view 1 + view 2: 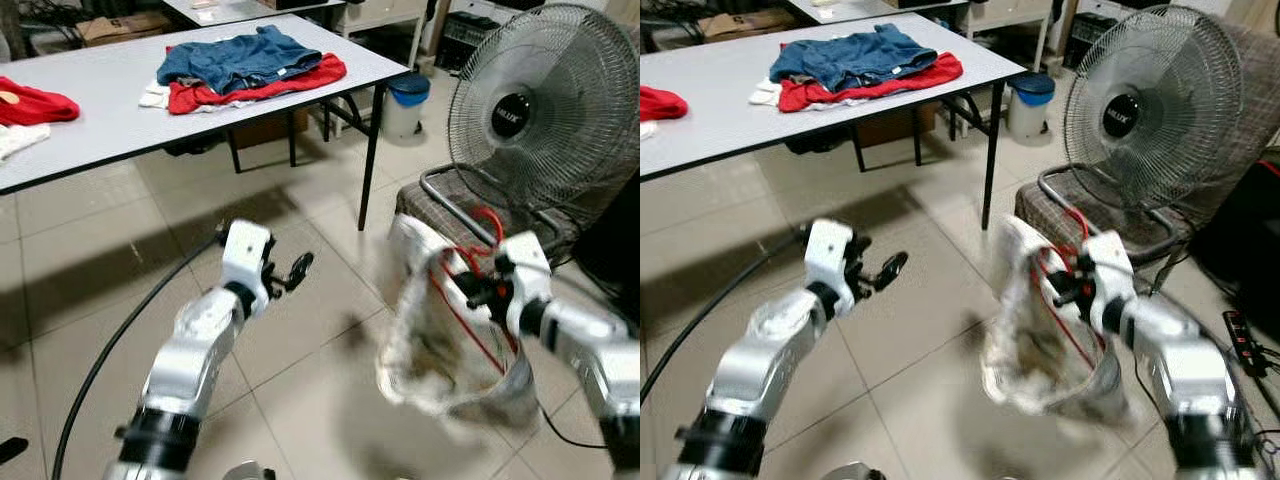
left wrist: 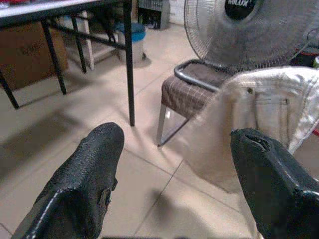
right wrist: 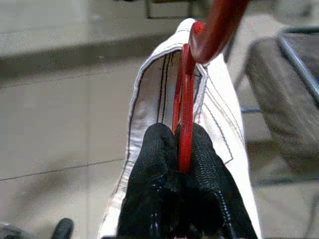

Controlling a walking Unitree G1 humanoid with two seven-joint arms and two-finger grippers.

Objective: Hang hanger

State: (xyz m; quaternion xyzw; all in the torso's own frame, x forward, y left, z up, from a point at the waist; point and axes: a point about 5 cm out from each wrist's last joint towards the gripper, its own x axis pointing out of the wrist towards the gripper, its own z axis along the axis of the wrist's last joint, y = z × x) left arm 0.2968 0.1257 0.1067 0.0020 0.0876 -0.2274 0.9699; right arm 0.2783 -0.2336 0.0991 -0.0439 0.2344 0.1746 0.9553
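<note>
Right wrist view: your right gripper (image 3: 180,149) is clamped on the red hanger (image 3: 185,99), hook uppermost, pale garment (image 1: 440,340) hanging below, just before the chair (image 1: 450,205). Your left gripper (image 1: 290,272), fingers apart, hovers well beside the chair.

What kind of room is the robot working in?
Probably a laundry or utility room in a home: a folding table with piled clothes, a pedestal fan, a tiled floor.
</note>
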